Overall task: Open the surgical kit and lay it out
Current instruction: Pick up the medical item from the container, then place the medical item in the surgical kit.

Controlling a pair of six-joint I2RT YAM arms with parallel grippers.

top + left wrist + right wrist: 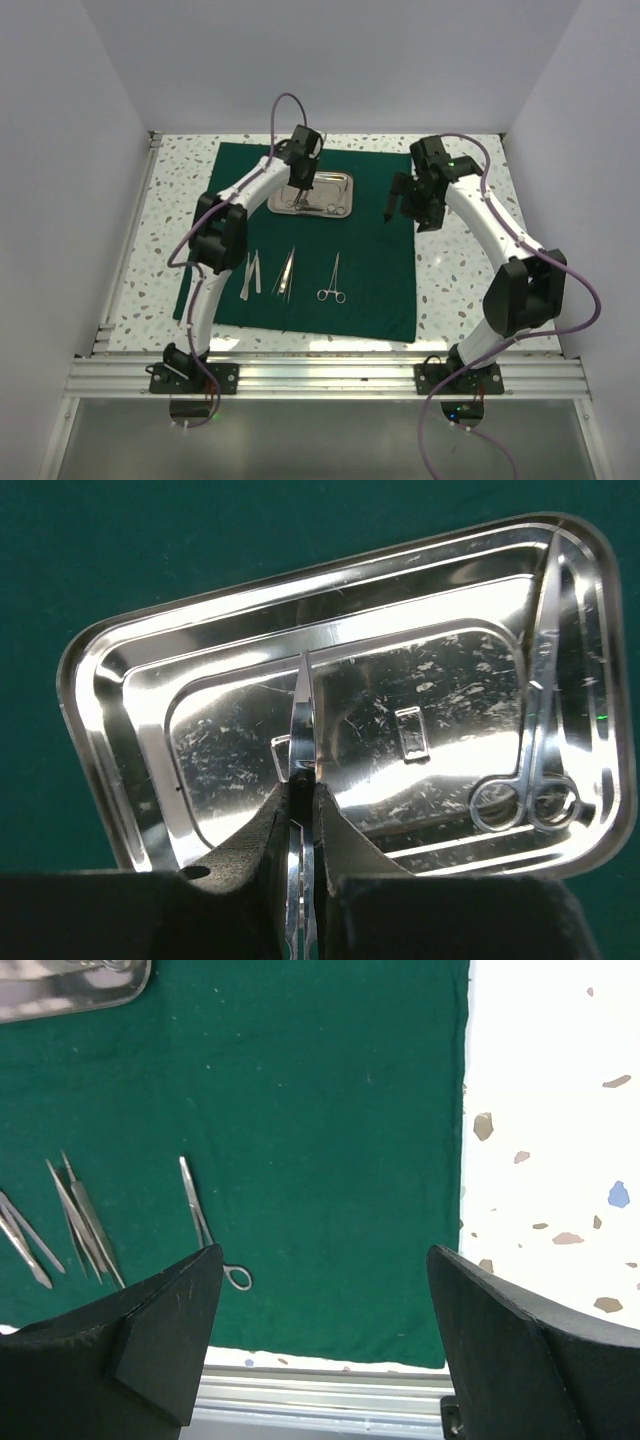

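Hardly readable, lower end of a thin silver instrument [302,710] swallowed between the fingers [245,855] of the left gripper [302,792], clamped narrow on it over the steel tray [130,730]; kind impossible to tell. Cut off at the right wrist view's edges: tray corner, leftmost tweezers [250,272]. Inside tray, ring-handled scissors [535,770] along one wall; tray on green cloth [330,1110] spread over the table [450,290]; on cloth nearer the arms, row of tweezers and ring-handled clamp [200,1215]; right gripper [320,1330] spread wide, empty, above cloth.

Overhead and wrist views share cloth [380,270]
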